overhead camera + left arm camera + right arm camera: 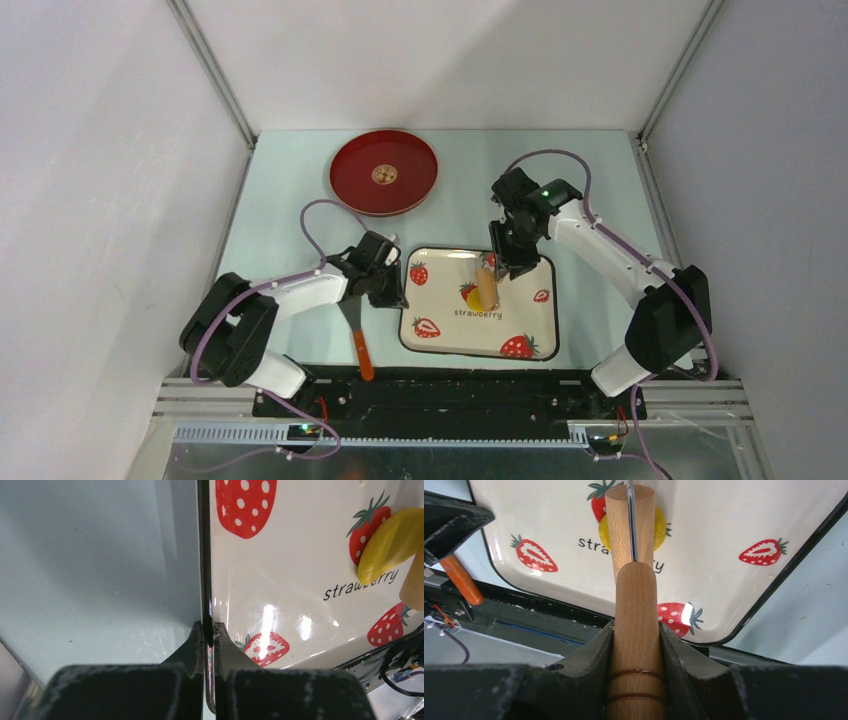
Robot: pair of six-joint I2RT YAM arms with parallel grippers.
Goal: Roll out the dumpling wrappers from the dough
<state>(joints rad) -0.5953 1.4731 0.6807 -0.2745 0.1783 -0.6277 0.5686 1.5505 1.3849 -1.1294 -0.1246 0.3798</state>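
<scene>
Dough is lying on the tray under the rolling pin that the right gripper is clamping, while the left gripper is pinching the tray's rim, so level, even pressure is looking wisest.

dough | bright yellow, smooth, flattened | on tray, middle | partly under rolling pin

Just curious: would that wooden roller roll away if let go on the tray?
Likely: the wooden roller is a smooth round cylinder and the tray looks glossy. The yellow dough under it might slow it.
</scene>
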